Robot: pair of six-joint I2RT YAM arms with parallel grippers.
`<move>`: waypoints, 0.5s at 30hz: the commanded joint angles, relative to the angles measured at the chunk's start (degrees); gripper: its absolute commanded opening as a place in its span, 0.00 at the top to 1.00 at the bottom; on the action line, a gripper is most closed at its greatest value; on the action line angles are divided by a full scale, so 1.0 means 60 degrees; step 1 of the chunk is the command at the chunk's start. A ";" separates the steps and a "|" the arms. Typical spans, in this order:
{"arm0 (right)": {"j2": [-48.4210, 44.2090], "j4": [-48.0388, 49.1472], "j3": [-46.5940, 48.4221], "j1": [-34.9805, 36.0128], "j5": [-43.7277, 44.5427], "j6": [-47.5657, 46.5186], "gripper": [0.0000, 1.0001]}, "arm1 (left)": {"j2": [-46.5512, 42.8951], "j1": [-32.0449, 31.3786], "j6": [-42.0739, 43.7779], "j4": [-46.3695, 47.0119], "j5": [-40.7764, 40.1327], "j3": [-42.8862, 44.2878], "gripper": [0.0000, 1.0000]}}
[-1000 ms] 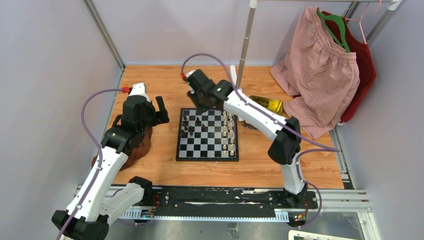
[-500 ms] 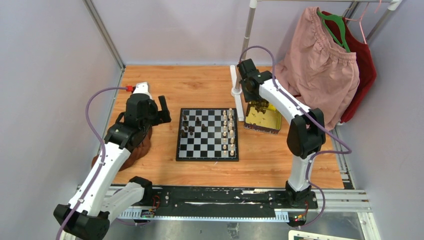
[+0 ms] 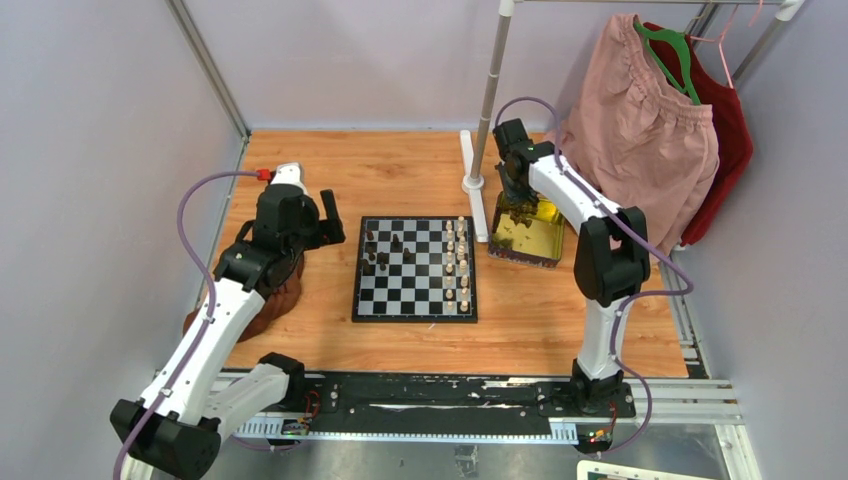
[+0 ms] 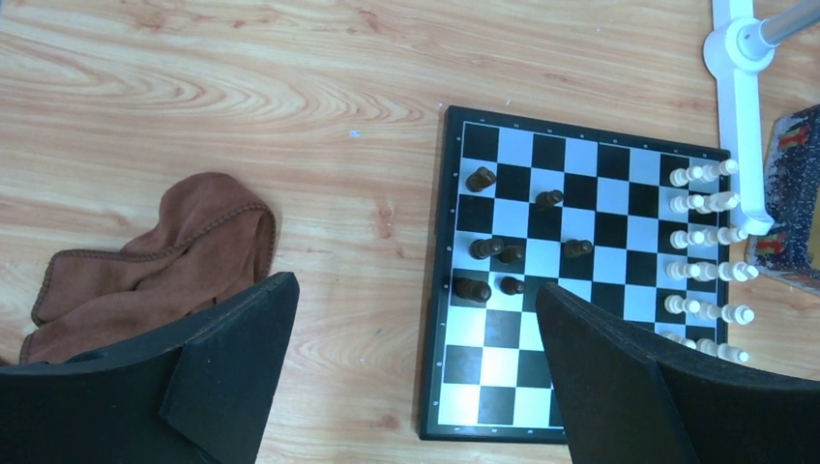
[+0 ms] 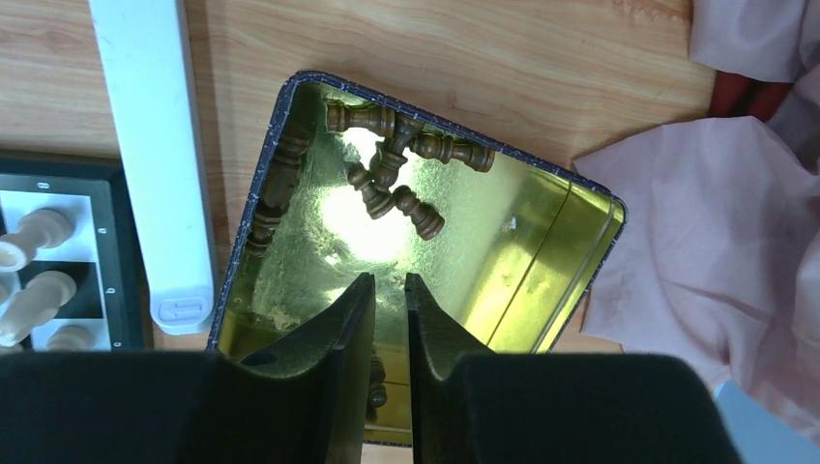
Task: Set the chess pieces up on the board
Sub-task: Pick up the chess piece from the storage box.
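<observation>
Your left gripper (image 4: 416, 290) is hanging wide open beside the board (image 4: 501, 329), dark pieces (image 4: 481, 179) left, cream pieces (image 4: 711, 172) right. Your right gripper (image 5: 389, 285) is hovering over the gold tray (image 5: 541, 251)'s loose pieces (image 5: 387, 164), fingers nearly together; grasp unclear.

1. Black left fingers (image 4: 232, 367) spread wide at the bottom edge, above the wooden tabletop (image 4: 242, 87).
2. Ahead, the board (image 4: 501, 369), lying flat.
3. Several dark pieces (image 4: 481, 179) scattered over its left half.
4. Cream pieces (image 4: 711, 237) in two files along its right edge.
5. Crumpled brown cloth (image 4: 164, 251) left of the board, apart from it.
6. White stand foot (image 4: 740, 87) at top right, just beside the board.
</observation>
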 commanded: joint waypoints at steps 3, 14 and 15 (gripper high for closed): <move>0.0553 0.0040 -0.0042 -0.0253 -0.0406 -0.1111 0.80 | 0.0114 0.0074 -0.0044 0.0421 0.0146 0.0067 0.00; 0.1257 0.0200 0.0209 -0.0286 -0.1324 -0.2176 0.81 | 0.0250 0.0074 -0.0059 0.0563 0.0139 0.0037 0.00; 0.1312 0.0207 0.0221 -0.0292 -0.1386 -0.2209 0.81 | 0.0273 0.0074 -0.0059 0.0574 0.0139 0.0037 0.00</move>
